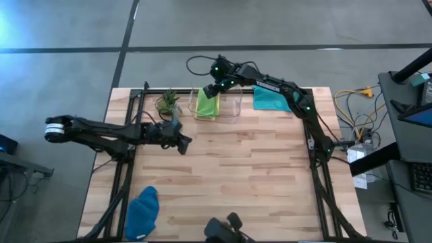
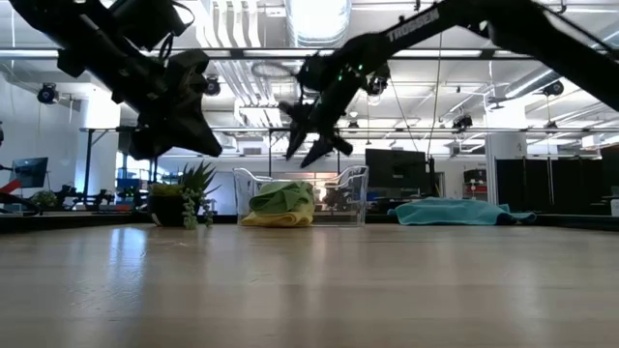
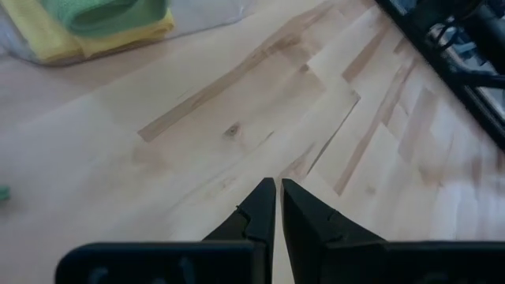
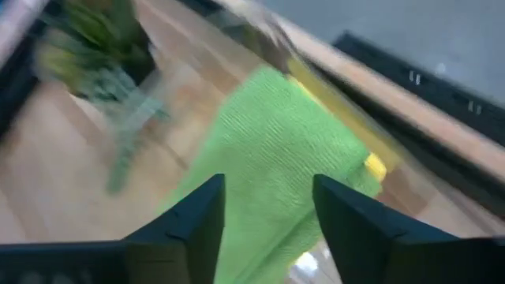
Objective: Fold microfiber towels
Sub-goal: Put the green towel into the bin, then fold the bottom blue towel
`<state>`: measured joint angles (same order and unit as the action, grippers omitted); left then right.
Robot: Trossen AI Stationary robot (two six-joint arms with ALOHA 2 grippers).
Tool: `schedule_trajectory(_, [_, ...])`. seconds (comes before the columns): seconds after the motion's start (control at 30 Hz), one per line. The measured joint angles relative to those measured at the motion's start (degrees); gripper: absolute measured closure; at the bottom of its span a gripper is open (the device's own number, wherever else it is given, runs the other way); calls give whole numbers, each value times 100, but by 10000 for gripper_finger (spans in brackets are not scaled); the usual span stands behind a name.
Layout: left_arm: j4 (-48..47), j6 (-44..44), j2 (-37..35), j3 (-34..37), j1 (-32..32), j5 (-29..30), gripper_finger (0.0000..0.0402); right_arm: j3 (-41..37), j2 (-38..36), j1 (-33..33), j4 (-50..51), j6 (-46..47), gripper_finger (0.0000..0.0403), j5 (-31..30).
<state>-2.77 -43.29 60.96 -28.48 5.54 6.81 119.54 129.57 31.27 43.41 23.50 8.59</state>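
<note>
A lime green towel (image 1: 206,102) lies folded on a yellow towel (image 2: 271,219) inside a clear plastic bin (image 1: 233,106) at the table's far edge. My right gripper (image 4: 268,185) hangs open just above them, touching nothing; it also shows in the low view (image 2: 308,155). A teal towel (image 1: 270,99) lies flat at the far right. A dark blue towel (image 1: 143,212) lies crumpled near the front left corner. My left gripper (image 3: 278,189) is shut and empty above the bare table at left centre (image 1: 182,144).
A small potted plant (image 1: 169,101) stands just left of the bin at the far edge. The black frame rails (image 1: 128,135) run along the table's left and right sides. The wooden tabletop (image 1: 250,169) lies bare in the middle and at the front right.
</note>
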Motion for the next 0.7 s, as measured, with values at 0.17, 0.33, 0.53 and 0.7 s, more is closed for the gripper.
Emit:
schedule_trajectory(0.17, [422, -174, 266, -1, 1, -29, 394, 535, 582, -31, 306, -41, 289, 33])
schedule_trajectory(0.33, [748, -439, 483, -1, -2, -201, 394, 1070, 1033, -27, 712, -65, 355, 60])
schedule_trajectory(0.53, [840, -441, 565, -1, -2, -347, 394, 1463, 1125, -24, 1061, -258, 379, 34])
schedule_trajectory(0.7, [818, -340, 347, -3, -2, -422, 394, 1535, 815, -13, 1387, -506, 380, 34])
